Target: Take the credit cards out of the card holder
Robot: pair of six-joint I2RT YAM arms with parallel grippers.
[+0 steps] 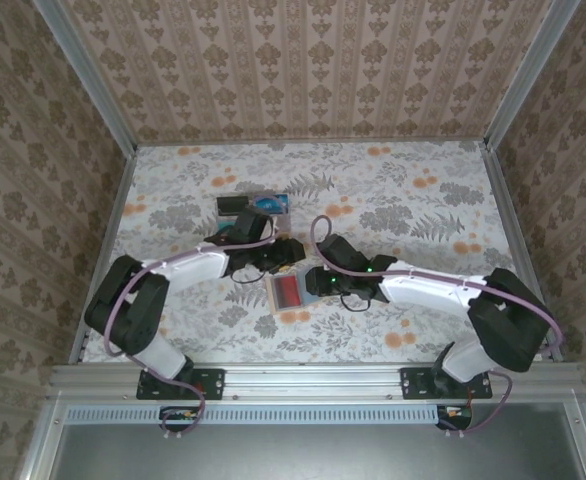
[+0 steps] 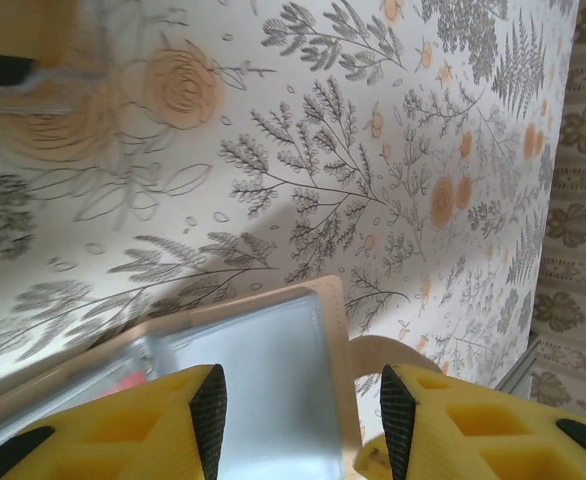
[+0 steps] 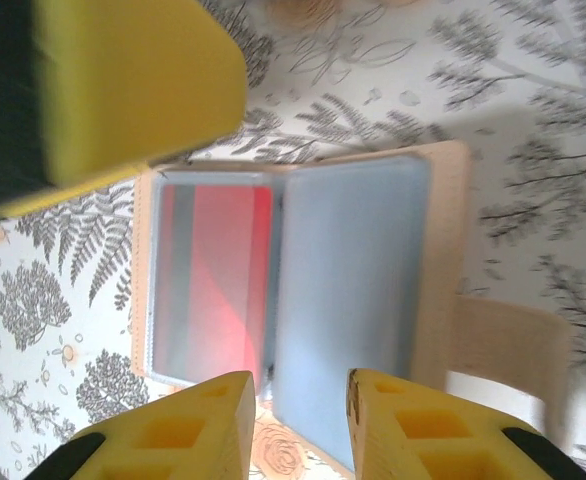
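Both arms are bent inward over the open wallet (image 3: 353,270), a red card (image 3: 228,270) seen inside. The left gripper (image 2: 303,420) is held half open and empty above it; the right gripper (image 3: 301,420) is parted narrowly astride its fold, hold unclear.
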